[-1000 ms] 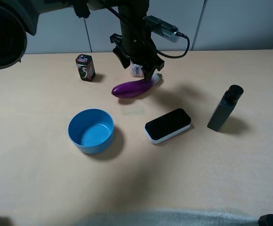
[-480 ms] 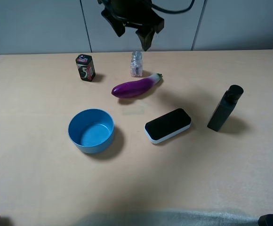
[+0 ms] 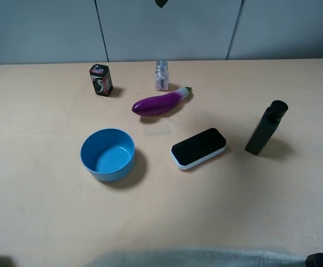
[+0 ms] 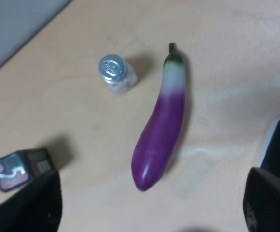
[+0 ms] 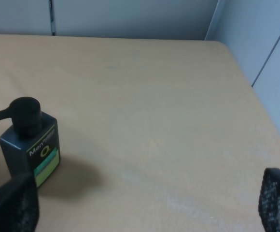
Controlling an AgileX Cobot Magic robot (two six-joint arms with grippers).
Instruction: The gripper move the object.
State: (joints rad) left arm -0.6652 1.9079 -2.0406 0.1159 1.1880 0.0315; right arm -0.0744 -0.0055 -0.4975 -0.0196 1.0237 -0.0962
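The object, a glossy purple eggplant (image 3: 160,102) with a white neck and green stem, lies free on the tan table behind the middle. From above, the left wrist view shows the eggplant (image 4: 160,125) lying lengthwise. High over it my left gripper (image 4: 149,205) is open, dark fingers (image 4: 34,203) spread wide with nothing between them. In the exterior view only a dark tip of that gripper (image 3: 160,3) shows at the top edge. My right gripper (image 5: 145,203) hangs open over the table's right side, holding nothing.
A blue bowl (image 3: 108,175) stands empty at front left. A black-and-white eraser (image 3: 198,148) lies in front of the eggplant. A black pump bottle (image 3: 266,128) stands at the right. Behind the eggplant are a small silver-lidded jar (image 3: 161,75) and a black box (image 3: 101,80).
My left gripper has lifted straight up from just above the eggplant and almost left the exterior view. The eggplant has stayed where it was.
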